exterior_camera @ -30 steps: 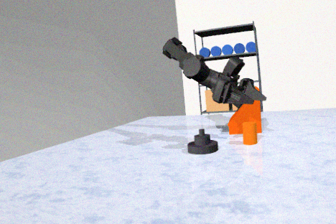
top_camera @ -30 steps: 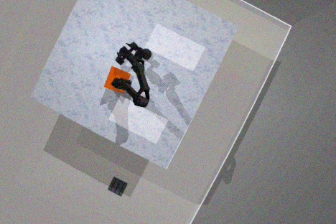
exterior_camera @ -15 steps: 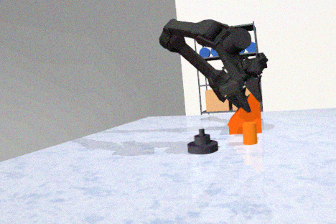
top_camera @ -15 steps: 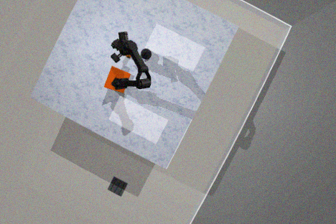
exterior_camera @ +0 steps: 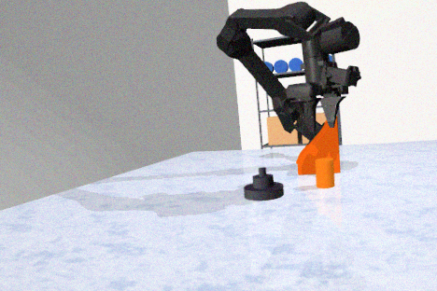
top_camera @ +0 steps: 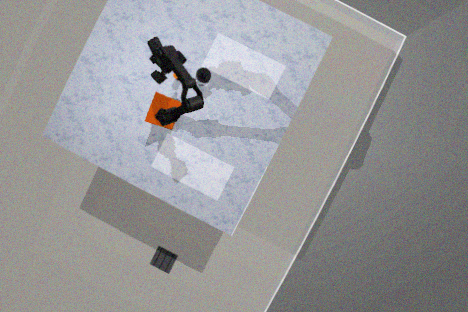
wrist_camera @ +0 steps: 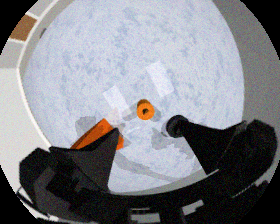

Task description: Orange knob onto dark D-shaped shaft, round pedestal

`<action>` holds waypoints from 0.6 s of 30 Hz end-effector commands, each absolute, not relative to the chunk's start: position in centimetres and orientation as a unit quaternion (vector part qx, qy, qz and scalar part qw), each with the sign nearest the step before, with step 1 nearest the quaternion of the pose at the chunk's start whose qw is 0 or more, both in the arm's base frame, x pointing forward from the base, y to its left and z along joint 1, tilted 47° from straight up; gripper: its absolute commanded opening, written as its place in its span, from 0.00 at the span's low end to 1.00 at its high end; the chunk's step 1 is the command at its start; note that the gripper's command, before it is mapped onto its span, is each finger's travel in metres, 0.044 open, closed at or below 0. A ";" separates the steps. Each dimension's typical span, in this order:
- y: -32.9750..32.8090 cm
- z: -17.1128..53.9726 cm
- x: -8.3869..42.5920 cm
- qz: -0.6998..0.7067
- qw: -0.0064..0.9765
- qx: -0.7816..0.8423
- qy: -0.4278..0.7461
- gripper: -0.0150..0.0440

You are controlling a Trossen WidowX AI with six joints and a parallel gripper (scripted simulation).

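- Worktop (top_camera: 100, 85) (exterior_camera: 140, 252) (wrist_camera: 116, 40) carries the knob and pedestal separately, with a gap between them.
- Black arm (top_camera: 172, 65) (exterior_camera: 261, 19) reaches over and bends downward above the knob's side of the worktop; it is the only arm.
- Orange base (top_camera: 156, 102) (exterior_camera: 327, 149) (wrist_camera: 93, 134) stands behind the knob in the exterior view.
- Fingers (exterior_camera: 331, 125) are spread about fully wide, hold nothing, and point down well above the knob.
- Round pedestal (top_camera: 203, 75) (exterior_camera: 263, 191) (wrist_camera: 175, 126) lies right of the knob in the wrist view, left of it in the exterior view.
- Orange knob (top_camera: 175, 76) (exterior_camera: 325, 173) (wrist_camera: 145, 116) stands upright on the worktop, long axis vertical. In the wrist view it appears between the fingertips sideways but beyond their line, so the approach probably needs a shift that way while descending.
- Dark shaft (exterior_camera: 262, 171) points up, bare; its flat cannot be made out, so turning the knob may be needed later.
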State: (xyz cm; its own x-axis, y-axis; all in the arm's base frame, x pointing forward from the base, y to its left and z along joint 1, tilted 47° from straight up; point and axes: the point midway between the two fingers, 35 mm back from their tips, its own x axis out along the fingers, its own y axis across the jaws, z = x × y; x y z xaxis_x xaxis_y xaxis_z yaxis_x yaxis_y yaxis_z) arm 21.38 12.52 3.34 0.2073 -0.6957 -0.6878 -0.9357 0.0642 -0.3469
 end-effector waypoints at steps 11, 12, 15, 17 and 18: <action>12.5 3.3 21.5 -0.218 0.704 -0.333 0.588 1.00; 12.5 3.3 21.5 -0.232 0.712 -0.316 0.583 1.00; 12.5 3.3 21.5 -0.237 0.715 -0.310 0.581 1.00; 12.5 3.3 21.5 -0.237 0.715 -0.310 0.581 1.00; 12.4 3.4 21.5 -0.237 0.715 -0.310 0.581 1.00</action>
